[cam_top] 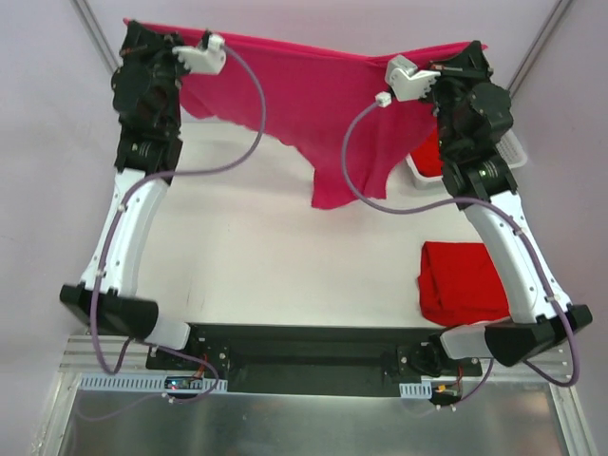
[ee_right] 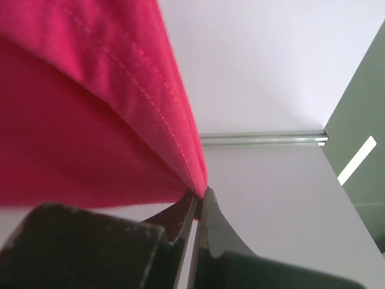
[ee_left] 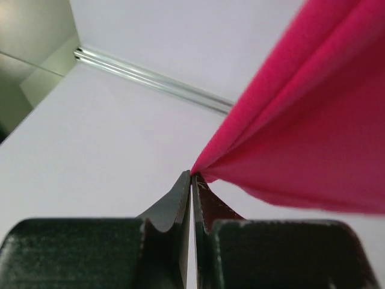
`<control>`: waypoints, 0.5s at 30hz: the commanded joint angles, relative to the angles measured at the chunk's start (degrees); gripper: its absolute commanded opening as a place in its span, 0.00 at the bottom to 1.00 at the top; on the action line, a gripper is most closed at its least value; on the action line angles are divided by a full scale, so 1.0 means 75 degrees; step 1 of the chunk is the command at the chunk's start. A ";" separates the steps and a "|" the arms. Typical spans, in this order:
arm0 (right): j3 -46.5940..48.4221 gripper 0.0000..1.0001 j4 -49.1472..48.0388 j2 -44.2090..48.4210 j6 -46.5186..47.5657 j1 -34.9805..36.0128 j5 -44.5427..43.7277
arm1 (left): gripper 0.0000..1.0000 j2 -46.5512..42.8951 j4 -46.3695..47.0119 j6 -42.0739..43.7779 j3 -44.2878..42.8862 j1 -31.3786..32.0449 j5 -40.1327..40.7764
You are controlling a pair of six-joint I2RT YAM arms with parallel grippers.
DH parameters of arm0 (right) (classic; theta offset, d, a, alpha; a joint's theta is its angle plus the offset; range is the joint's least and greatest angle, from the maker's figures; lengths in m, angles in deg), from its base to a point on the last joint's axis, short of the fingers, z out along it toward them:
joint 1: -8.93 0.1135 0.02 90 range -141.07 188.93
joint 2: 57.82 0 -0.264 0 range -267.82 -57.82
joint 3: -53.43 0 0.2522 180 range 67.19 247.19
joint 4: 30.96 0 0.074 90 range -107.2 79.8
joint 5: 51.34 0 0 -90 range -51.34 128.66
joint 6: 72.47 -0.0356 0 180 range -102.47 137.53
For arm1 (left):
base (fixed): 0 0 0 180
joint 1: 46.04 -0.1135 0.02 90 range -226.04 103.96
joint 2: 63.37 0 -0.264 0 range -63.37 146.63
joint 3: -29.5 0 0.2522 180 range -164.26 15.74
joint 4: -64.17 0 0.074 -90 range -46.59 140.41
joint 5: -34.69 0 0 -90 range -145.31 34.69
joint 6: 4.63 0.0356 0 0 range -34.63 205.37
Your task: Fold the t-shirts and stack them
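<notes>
**Above the far table edge: pink shirt stretched between both arms**

Over the far side of the white table (cam_top: pixel 285 266), the magenta-pink cloth t-shirt (cam_top: pixel 313 104) hangs in the air, spread wide between the two arms. Its top edge runs nearly straight from one gripper to the other. Its lower part droops in folds, with one long point hanging down near mid-table.

- Left gripper (cam_top: pixel 133 33): clenched on the shirt's left upper corner. In the left wrist view the fingertips (ee_left: pixel 191 176) meet, with a pinch of pink cloth (ee_left: pixel 313 120) fanning out to the right from them.
- Right gripper (cam_top: pixel 472 52): clenched on the right upper corner. In the right wrist view the tips (ee_right: pixel 201 191) close on a stitched hem, and the cloth (ee_right: pixel 72 120) spreads up and to the left.
- Folded bright red t-shirt (cam_top: pixel 461 280): lies flat on the table at near right, partly under the right arm, well apart from the pink one.
- White slotted plastic basket (cam_top: pixel 513 147): sits at far right behind the right arm, with red cloth (cam_top: pixel 429 157) showing inside. I cannot tell how many pieces it holds.
</notes>
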 commanded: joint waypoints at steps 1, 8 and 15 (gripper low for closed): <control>0.2207 0.01 -0.0262 -0.1063 0.0319 -0.0114 -0.0311 | 0.00 0.1789 -0.0079 0.0143 -0.4181 -0.0292 0.0303; 0.3837 0.01 -0.0201 -0.1890 0.0858 -0.0173 0.0028 | 0.00 0.2795 -0.0222 0.0766 -0.5469 -0.0198 0.0079; 0.2790 0.01 -0.0494 -0.0929 0.0965 -0.0079 -0.0018 | 0.00 0.1072 0.0740 0.0918 -0.2761 0.0118 0.0302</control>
